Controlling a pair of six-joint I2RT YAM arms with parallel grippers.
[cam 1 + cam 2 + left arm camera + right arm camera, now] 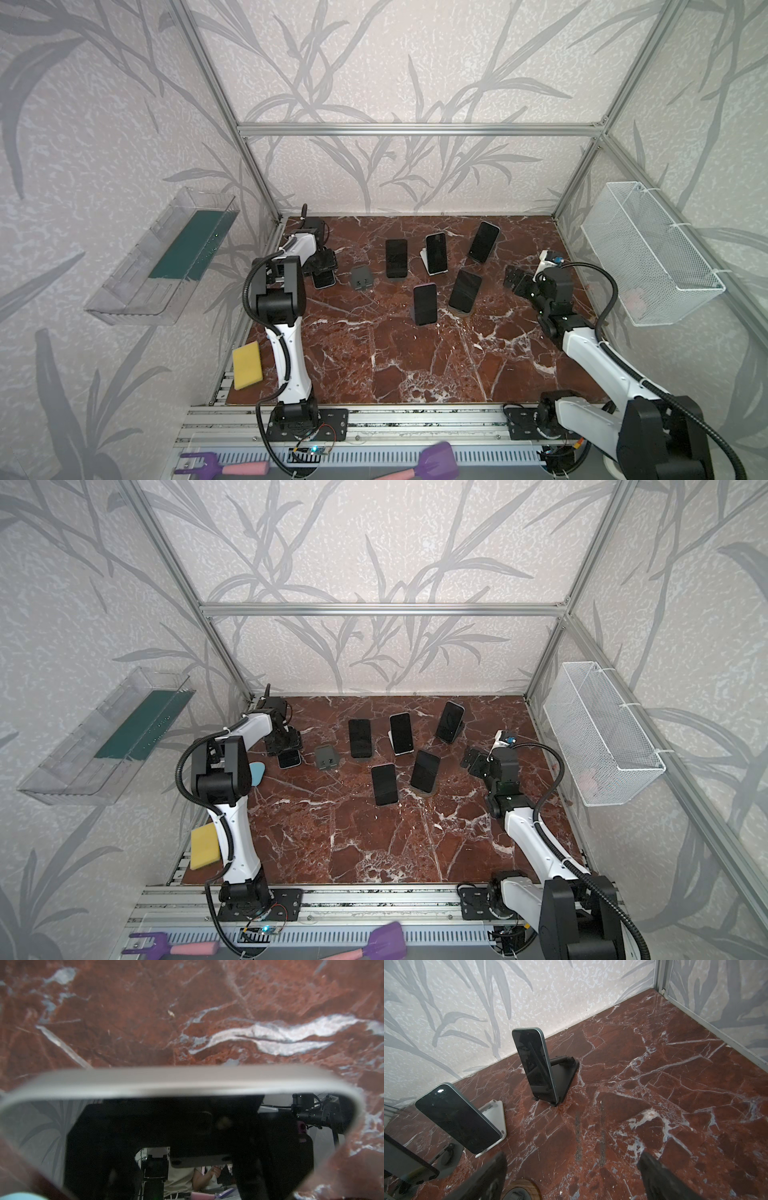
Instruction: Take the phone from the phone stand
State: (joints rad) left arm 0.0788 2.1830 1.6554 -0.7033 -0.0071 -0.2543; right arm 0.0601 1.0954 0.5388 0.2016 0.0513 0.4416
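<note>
Where left fingers (323, 266) clamp it, phone (324, 281) is half-hidden.

Vacant stand (360, 282) left of five propped phones (396, 258); sponge (247, 365) front-left.

Yellow sponge (247, 365), white wire basket (648, 257)

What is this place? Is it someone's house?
Probably a robot test booth, not a house: a left arm and right arm bolted to a metal rail, an aluminium frame holding wallpapered panels, and phones propped on stands.
</note>
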